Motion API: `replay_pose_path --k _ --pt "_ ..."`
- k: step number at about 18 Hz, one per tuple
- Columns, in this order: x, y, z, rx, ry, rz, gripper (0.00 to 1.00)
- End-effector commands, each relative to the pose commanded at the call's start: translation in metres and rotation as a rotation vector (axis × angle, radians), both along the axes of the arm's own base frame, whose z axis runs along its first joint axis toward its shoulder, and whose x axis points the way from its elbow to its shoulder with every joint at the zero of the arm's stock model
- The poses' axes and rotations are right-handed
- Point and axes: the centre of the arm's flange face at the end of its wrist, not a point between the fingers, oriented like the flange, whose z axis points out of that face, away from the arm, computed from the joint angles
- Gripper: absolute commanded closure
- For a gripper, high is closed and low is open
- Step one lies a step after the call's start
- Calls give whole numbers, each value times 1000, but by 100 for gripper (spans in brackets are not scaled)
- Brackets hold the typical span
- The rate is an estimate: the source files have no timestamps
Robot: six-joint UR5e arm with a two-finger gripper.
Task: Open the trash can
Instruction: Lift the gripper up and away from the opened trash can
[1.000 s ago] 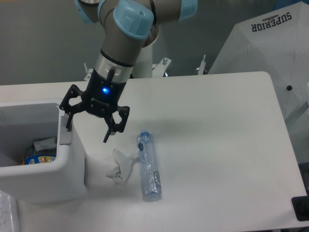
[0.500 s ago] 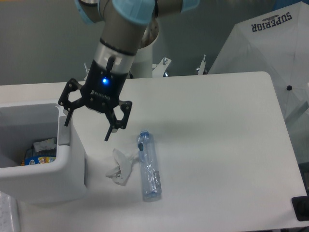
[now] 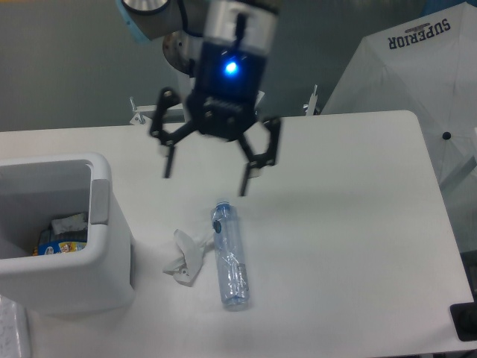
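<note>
White tabletop (image 3: 335, 194) fills most of the frame, backed by a grey wall, with the trash can (image 3: 112, 246) as its landmark at the left edge. That bin stands open at the top, its white rounded walls framing a hollow in which a crumpled tissue and some blue-and-yellow packaging (image 3: 63, 233) lie; a grey strip (image 3: 99, 201) sits on its right-hand rim. Up and to the right of the bin, well clear of it, the gripper (image 3: 206, 177) hangs above the table with its two dark fingers spread wide and nothing between them — a blue light glows on its body. Its picture is slightly smeared. Just right of the bin's lower corner lies a crumpled white scrap (image 3: 184, 259), and touching or nearly touching that scrap on its far side is a clear plastic bottle (image 3: 229, 253) on its side, blue cap end pointing away from the camera, roughly below the gripper. Far to the right of the bin, beyond the table's edge, a white umbrella (image 3: 417, 82) bearing the word SUPERIOR leans in, and a small dark object (image 3: 466, 321) shows at the lower right corner.
</note>
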Motion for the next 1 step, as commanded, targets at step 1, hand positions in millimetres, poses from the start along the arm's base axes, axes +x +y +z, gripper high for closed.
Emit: replay_pose_path --k 1 --pt "-4 -2 -3 -22 17 15 0"
